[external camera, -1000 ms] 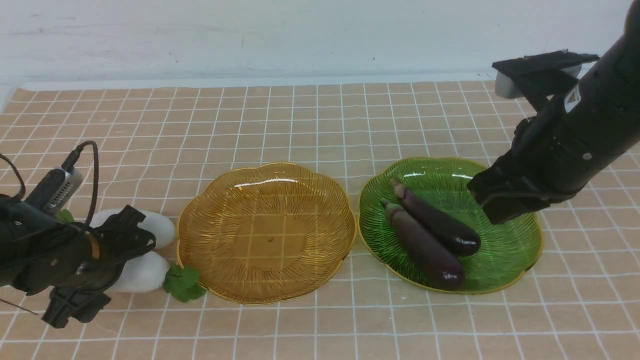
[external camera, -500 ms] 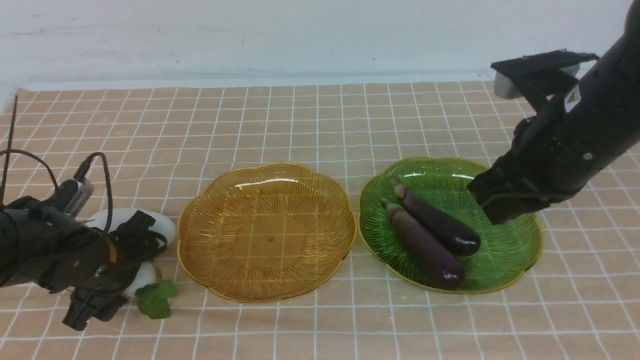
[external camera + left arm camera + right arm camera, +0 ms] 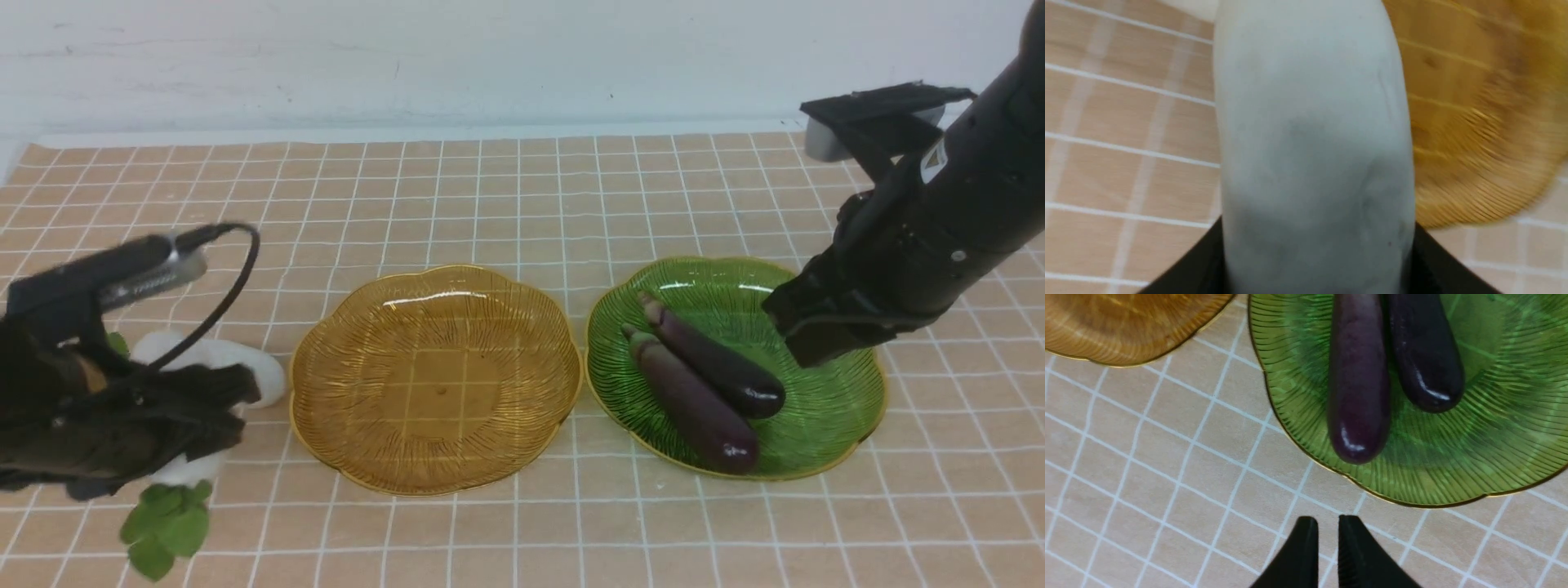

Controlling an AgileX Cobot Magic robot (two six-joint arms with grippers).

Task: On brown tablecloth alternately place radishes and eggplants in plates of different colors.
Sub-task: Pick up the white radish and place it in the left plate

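Observation:
My left gripper is shut on a white radish and holds it tilted above the brown tablecloth, with its green leaves hanging down. The radish fills the middle of the left wrist view. A second radish lies on the cloth behind it. The amber plate is empty. Two purple eggplants lie side by side in the green plate. My right gripper hovers over that plate's right part, shut and empty.
The two plates sit side by side with a narrow gap. The amber plate's edge is close to the held radish. A white wall runs along the cloth's far edge. My right arm reaches in from the upper right.
My left gripper has closed on the near radish and lifted it off the cloth. Its leaves swung from beside the amber plate toward the front left. The right arm has not moved.

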